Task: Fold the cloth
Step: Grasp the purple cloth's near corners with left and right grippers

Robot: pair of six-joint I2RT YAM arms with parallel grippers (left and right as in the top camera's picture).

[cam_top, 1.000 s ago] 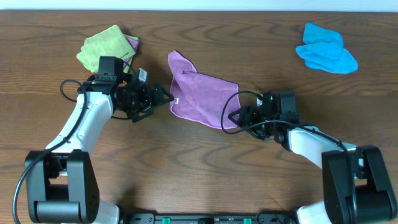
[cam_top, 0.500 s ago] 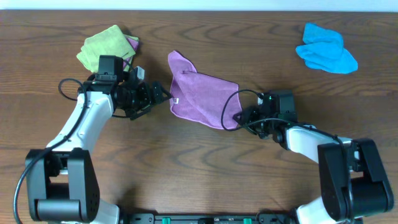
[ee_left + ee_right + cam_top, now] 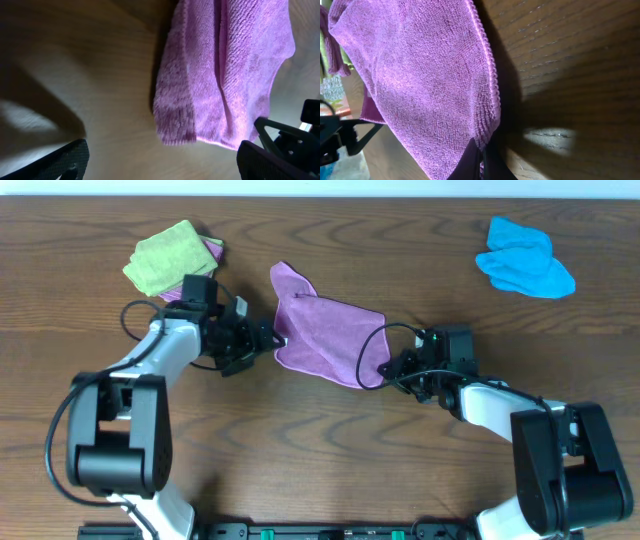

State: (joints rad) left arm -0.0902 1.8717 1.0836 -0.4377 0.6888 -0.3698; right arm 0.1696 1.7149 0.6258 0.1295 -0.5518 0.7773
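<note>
Right gripper [image 3: 386,366] is clamped on the near right corner of the cloth [image 3: 325,330]. Its wrist view shows the two fingers shut together with the hemmed corner pinched between them. Left gripper [image 3: 262,340] stands at the cloth's left edge with its fingers spread wide. In its wrist view the cloth's corner lies between them, not gripped. The cloth lies near the middle of the table [image 3: 320,470], mostly flat, with a narrow flap running toward the far side at its left end. The lime-green cloth [image 3: 165,262] lies near the left arm, and the bright blue cloth [image 3: 525,258] is well apart at the far right. We judge the step in hand to be securing the left corner. We advise advancing the left gripper until the corner sits deep between the fingers, then closing on the hem rather than on the loose pile. The wrist view suggests a doubled edge there, so we should confirm that every layer is caught. We keep the right grip firm and avoid tugging sideways, which could drag the cloth. The right arm's cable [image 3: 362,352] arcs over the cloth's right end and could snag. Both corners should then rise together, level, with the edge between them taut.
</note>
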